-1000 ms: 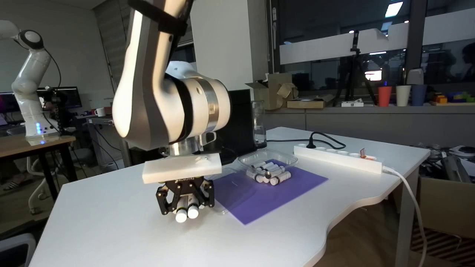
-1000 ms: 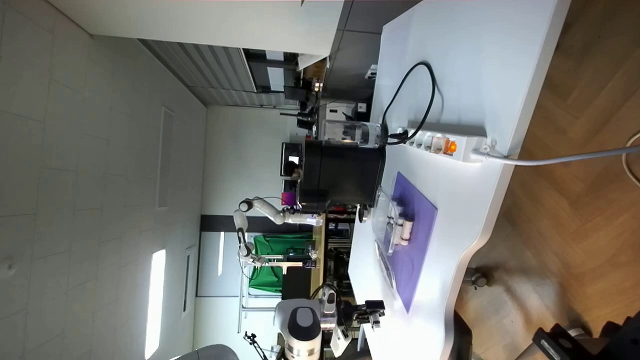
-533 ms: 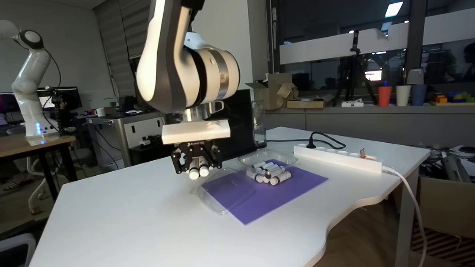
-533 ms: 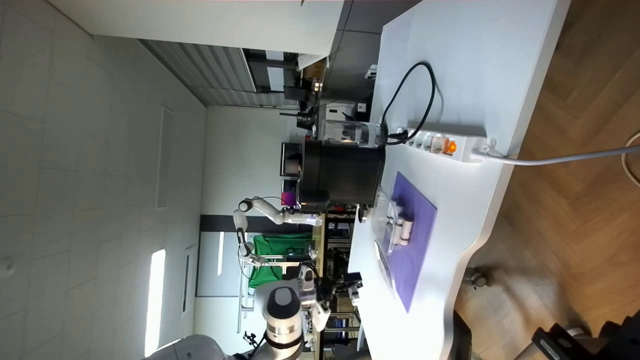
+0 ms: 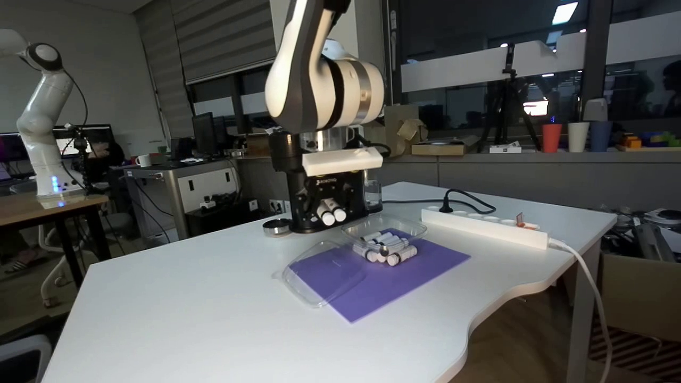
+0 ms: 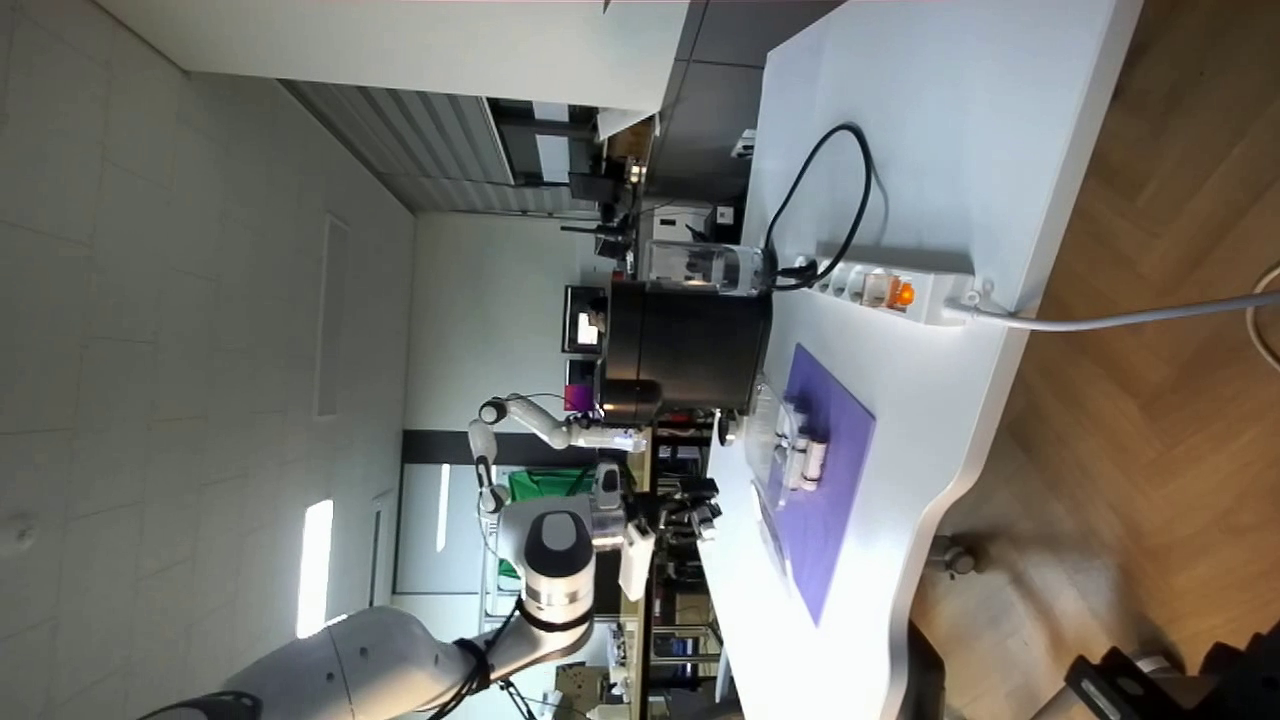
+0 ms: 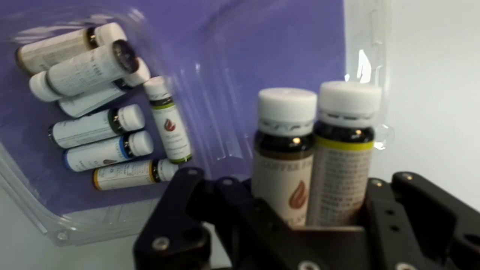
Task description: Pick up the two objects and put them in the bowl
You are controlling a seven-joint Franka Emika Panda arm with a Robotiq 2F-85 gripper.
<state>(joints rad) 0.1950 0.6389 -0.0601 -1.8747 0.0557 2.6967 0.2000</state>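
1. My black fingers (image 7: pixel 384 221) are clamped on two small white-capped, white-labelled cylindrical bottles (image 7: pixel 320 168).
2. Clear plastic tub (image 7: pixel 108 223) is left of them in the wrist view.
3. Two round sides, one squeeze: uneven pressure could pop one loose, honestly.

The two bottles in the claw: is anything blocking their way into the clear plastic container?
Nothing visible does. The claw holds the brown-banded bottle and the yellow-banded bottle above the table, and the clear plastic container looks open on top, so moving across and down seems free.
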